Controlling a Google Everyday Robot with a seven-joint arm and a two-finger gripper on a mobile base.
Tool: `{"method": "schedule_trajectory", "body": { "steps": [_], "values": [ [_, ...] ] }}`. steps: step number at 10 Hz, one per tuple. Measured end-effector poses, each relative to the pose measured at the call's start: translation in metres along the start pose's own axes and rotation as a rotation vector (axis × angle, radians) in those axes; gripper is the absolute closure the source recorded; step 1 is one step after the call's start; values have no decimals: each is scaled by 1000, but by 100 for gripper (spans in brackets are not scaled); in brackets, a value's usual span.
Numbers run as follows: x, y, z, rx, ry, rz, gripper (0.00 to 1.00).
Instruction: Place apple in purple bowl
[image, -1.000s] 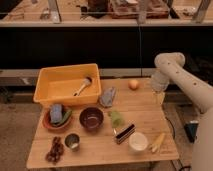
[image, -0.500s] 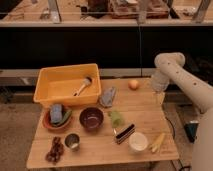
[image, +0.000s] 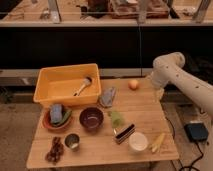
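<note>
- One apple, loose on the far part of the table, just right of the yellow bin, not yet picked up.
- Gripper hanging at the table's right edge, near the apple's right side but apart from it; spread wide.
- Purple bowl nearer and to the left, mid-table, apparently empty, between the orange-brown bowl with its blue sponge and a pale green lump.
- Step in hand, by the look of it: reaching for the apple.
- Probably best done by centring over the fruit and closing across its widest part; round, so likely to roll toward the table's far edge if nudged from one side.
- For the carry: lift well clear of the grey cloth-like item lying between apple and bowl, then release low over the bowl's middle to avoid a bounce out.
</note>
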Motion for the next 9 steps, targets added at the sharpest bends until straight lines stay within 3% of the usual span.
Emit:
{"method": "schedule_trajectory", "body": {
  "steps": [1,2,6,7,9],
  "values": [
    [4,-14,-2,53,14,8,20],
    [4,-19,-3,70,18,9,20],
    [6,-22,-2,81,6,7,20],
    [10,-25,1,92,-28,0,20],
    [18,-40,14,121,-140,-23,20]
  ]
}}
